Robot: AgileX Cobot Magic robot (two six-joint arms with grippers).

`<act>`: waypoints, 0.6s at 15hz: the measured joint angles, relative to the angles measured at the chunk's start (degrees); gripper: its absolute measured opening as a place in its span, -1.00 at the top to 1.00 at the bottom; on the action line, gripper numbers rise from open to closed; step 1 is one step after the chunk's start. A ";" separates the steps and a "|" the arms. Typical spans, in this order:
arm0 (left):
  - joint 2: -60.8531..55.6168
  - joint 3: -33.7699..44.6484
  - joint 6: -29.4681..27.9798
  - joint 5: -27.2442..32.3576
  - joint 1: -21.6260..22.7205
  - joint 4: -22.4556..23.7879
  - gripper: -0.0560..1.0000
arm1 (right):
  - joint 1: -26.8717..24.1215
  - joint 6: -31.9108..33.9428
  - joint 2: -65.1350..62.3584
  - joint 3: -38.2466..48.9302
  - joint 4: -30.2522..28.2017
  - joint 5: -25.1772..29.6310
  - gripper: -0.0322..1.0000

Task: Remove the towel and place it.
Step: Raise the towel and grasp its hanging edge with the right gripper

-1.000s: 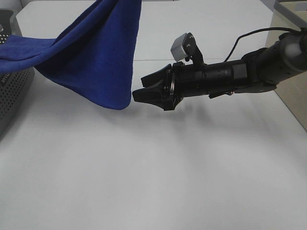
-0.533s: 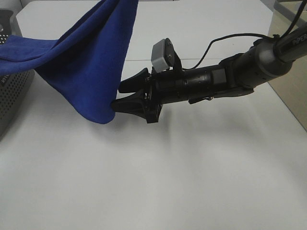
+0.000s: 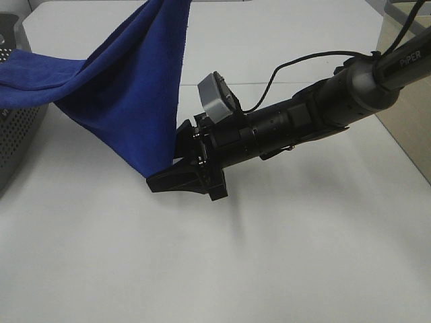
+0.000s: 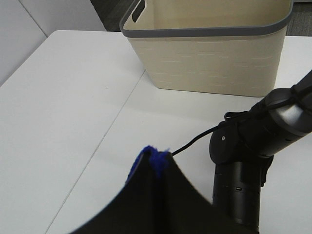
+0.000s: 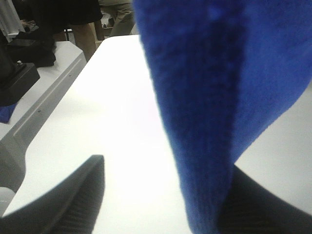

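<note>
The royal-blue towel (image 3: 128, 101) hangs down from above the exterior high view's top edge. Its left part drapes over a dark basket (image 3: 13, 128). My left gripper (image 4: 153, 158) is out of the exterior view; in the left wrist view it is shut on a tuft of the towel (image 4: 151, 152). My right gripper (image 3: 167, 160) reaches in from the right, tilted down and open, straddling the towel's lowest corner. In the right wrist view the towel (image 5: 219, 97) hangs between the two dark fingers (image 5: 73, 195), closer to one of them. The upper finger is partly hidden in the exterior view.
A dark perforated basket stands at the table's left edge. A beige basket with a grey rim (image 4: 214, 63) shows beyond the right arm (image 4: 243, 161) in the left wrist view. The white table (image 3: 269, 256) runs on to the exterior view's right edge.
My right gripper has moved left and dipped lower, from beside the towel's hanging corner to around it. The corner has shifted slightly left. The left gripper stays shut.
</note>
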 joint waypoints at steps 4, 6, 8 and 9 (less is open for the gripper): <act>0.00 0.00 0.00 -2.41 0.00 2.75 0.89 | 0.00 5.79 0.00 0.00 -6.30 -4.35 -0.19; 0.00 0.00 -0.17 -3.67 0.00 2.81 0.89 | 0.00 10.20 0.00 0.00 -6.42 -8.88 -0.19; 0.00 0.00 -0.17 -3.72 0.00 2.81 0.89 | 0.00 12.38 0.00 0.00 -5.73 -10.49 -0.18; 0.00 0.00 -0.17 -3.72 0.00 2.92 0.89 | 0.00 12.43 0.00 0.00 -5.50 -10.54 -0.17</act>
